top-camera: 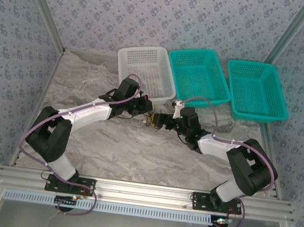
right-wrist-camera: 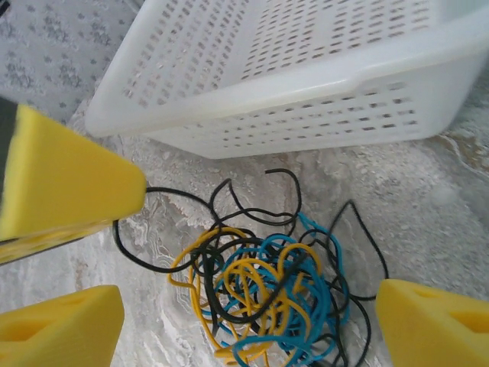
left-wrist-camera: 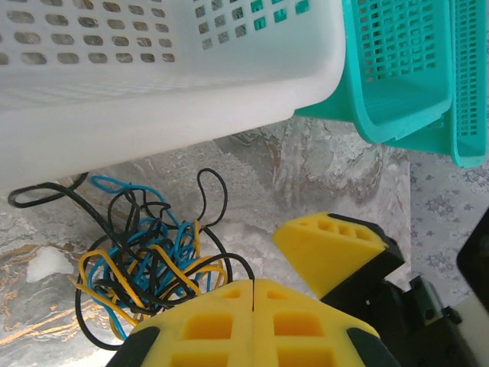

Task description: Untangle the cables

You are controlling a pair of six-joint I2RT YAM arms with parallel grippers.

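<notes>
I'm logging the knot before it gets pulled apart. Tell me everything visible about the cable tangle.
The cable tangle is thin black, yellow and blue wires, seemingly plastic-coated, knotted into one loose heap lying on the marbled table just in front of the white basket. One black strand runs to the tip of the shut left claw.

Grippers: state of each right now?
Left gripper: closed at the cables; whether it pinches one cannot be told.
Right gripper: open, holding nothing.

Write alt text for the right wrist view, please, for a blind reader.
A tangle of black, yellow and blue cables lies on the marble table before a white basket, seen between the right gripper's open yellow fingers.
</notes>
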